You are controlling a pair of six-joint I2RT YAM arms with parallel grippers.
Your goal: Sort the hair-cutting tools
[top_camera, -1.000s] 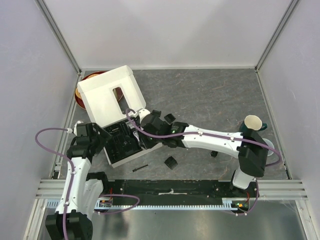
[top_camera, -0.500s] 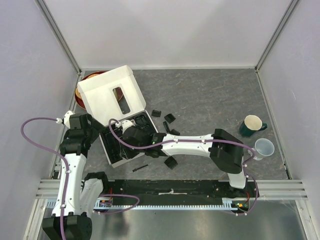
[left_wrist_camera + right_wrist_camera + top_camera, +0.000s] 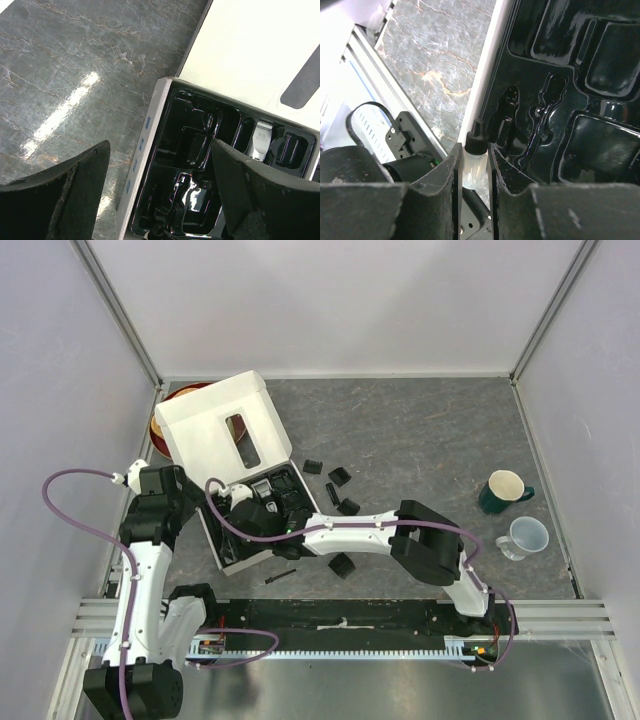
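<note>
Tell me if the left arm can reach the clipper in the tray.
Probably, but tightly: the left gripper is open beside the tray and the clipper lies uncovered, but the right gripper, holding a small bottle, crowds it.

I'm seeing glossy black plastic tray [image 3: 192, 150], matt white cardboard box [image 3: 250, 50], table [image 3: 65, 75] looking like polished grey marble, clipper [image 3: 260, 141] head showing silver metal, bottle [image 3: 472, 169] showing translucent plastic, my left fingers [image 3: 55, 200] looking matt, grainy black
</note>
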